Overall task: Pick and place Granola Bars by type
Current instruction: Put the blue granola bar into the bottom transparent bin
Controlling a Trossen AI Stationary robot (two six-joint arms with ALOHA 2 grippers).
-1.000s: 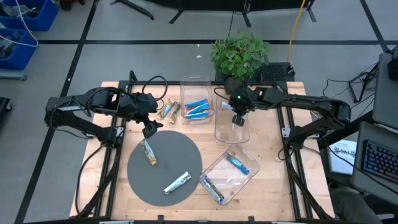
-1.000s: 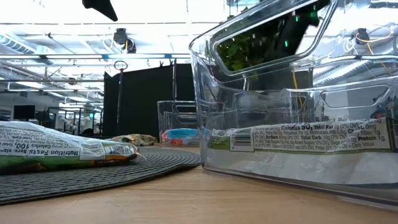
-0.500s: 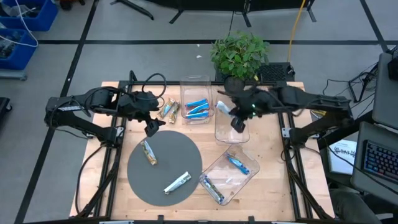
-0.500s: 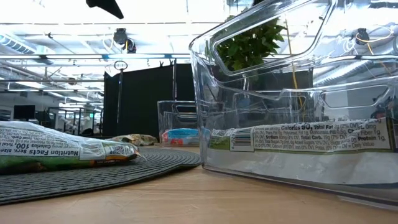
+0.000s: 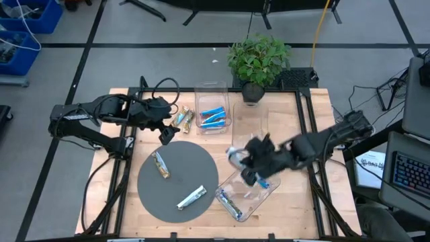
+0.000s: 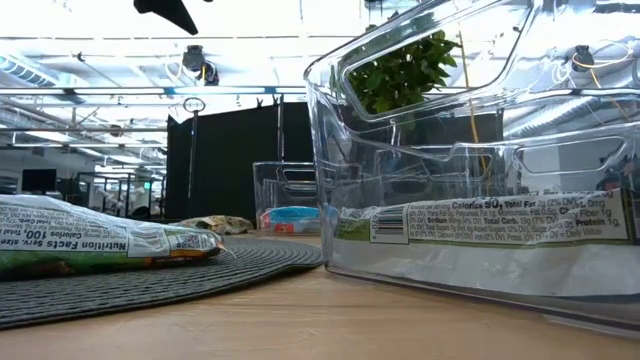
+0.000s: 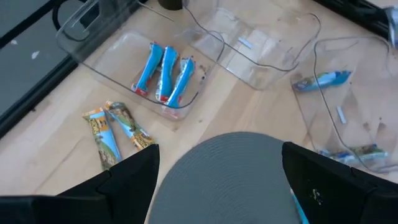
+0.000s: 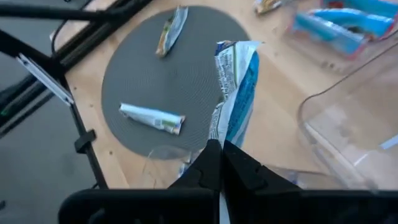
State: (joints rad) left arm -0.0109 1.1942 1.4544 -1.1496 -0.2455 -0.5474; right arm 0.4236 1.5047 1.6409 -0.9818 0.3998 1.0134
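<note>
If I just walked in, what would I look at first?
Probably the right pincer, shut on a blue-and-white granola bar and hanging over the tilted clear bin at the table's near right. Next, the round grey mat with two bars lying on it, and the leafy green plant at the far edge. The left pincer waits open beyond the mat.

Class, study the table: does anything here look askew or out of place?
Yes. The clear bin near the front sits skewed diagonally, unlike the squarely set bin of blue bars. Two tan bars lie loose on the bare wood beside that bin, in no container.
</note>
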